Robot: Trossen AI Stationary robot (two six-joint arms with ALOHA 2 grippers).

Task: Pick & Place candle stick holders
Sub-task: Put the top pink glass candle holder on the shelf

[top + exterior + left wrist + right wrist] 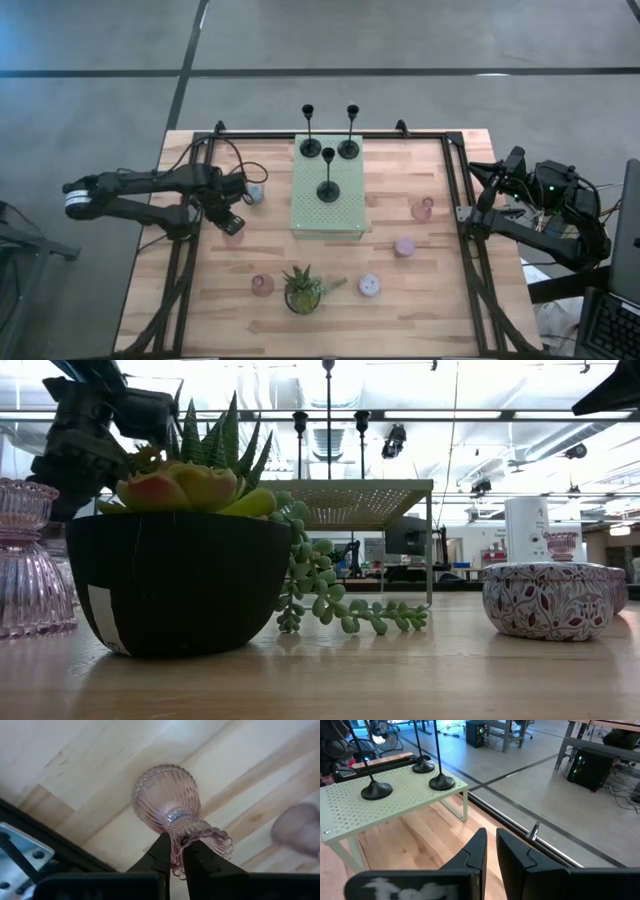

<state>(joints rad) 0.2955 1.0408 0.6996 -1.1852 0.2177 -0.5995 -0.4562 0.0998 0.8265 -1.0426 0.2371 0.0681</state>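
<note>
Your left gripper [233, 224] sits near the table's left edge, its fingers [162, 851] pinched on the flared rim of a pink ribbed glass holder [172, 802] over the bare wood. The three black candle stick holders [327, 190] stand on the green perforated stand [327, 225] mid-table. Your right gripper [487, 196] waits at the right edge, fingers nearly together, holding nothing.

Three tall black candle stick holders [328, 185], six squat pastel cups [404, 246] and one potted plant [303, 288].
</note>
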